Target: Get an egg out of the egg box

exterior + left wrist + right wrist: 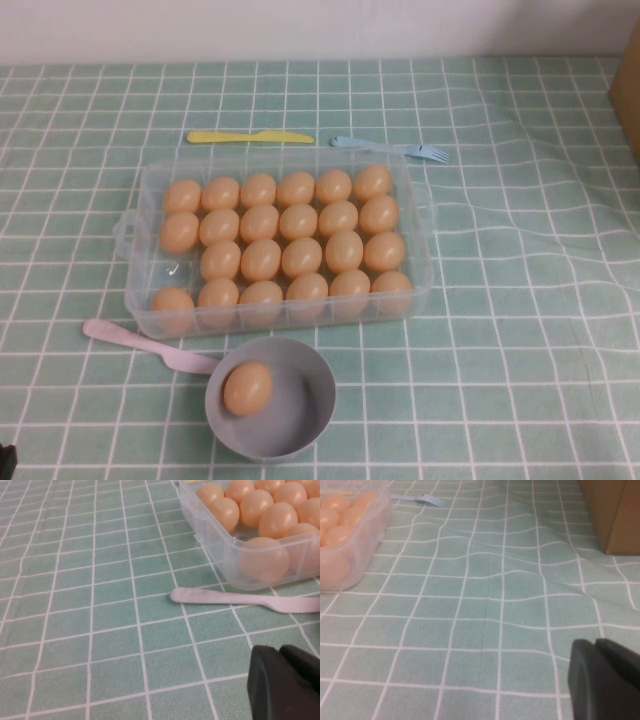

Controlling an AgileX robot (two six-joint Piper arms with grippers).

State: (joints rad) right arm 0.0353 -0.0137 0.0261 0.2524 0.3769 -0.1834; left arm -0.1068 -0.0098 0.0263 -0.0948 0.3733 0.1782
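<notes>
The clear plastic egg box [420, 215] stands mid-table, full of orange-tan eggs [300, 256] except for one empty well [176, 268] near its front left. One more egg [248, 388] lies in a round grey bowl [300, 420] just in front of the box. My left gripper [280, 651] is shut and empty, low over the cloth to the left of the box's front left corner [235, 565]. My right gripper [596, 643] is shut and empty, over the cloth to the right of the box [367, 545]. Only the left gripper shows in the high view.
A pink plastic knife [140, 343] lies in front of the box's left corner and also shows in the left wrist view [235, 598]. A yellow knife [250, 137] and a blue fork [392, 148] lie behind the box. A cardboard box [612, 515] stands far right. The cloth is wrinkled on the right.
</notes>
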